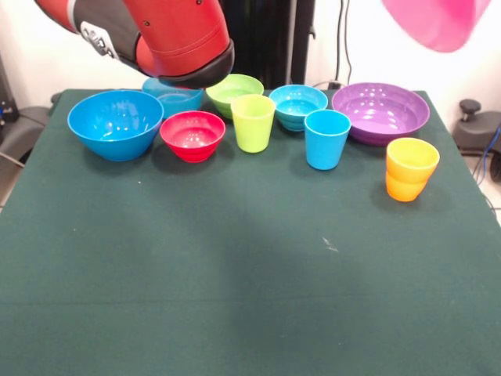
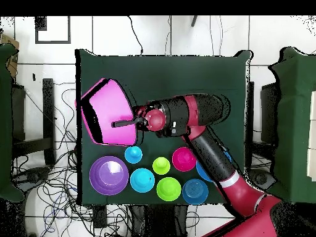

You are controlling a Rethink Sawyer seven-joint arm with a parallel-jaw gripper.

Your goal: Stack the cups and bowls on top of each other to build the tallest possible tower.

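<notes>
My gripper (image 2: 118, 123) is shut on the rim of the huge pink bowl (image 2: 102, 111) and holds it tilted in the air above the table; in the front view only the bowl's lower part (image 1: 438, 19) shows at the top right. On the table stand the large blue bowl (image 1: 116, 124), small red bowl (image 1: 192, 135), small blue bowl (image 1: 174, 95), lime green bowl (image 1: 233, 91), lime green cup (image 1: 253, 122), ribbed cyan bowl (image 1: 298, 106), light blue cup (image 1: 327, 139), wide purple bowl (image 1: 380, 112) and orange cup (image 1: 411, 168). Each stands alone, upright; there is no tower.
The ware stands in a row along the robot's side of the green table (image 1: 235, 274). My arm (image 1: 164, 39) reaches over the large blue bowl and the small blue bowl. Cables and chairs lie off the table's edges.
</notes>
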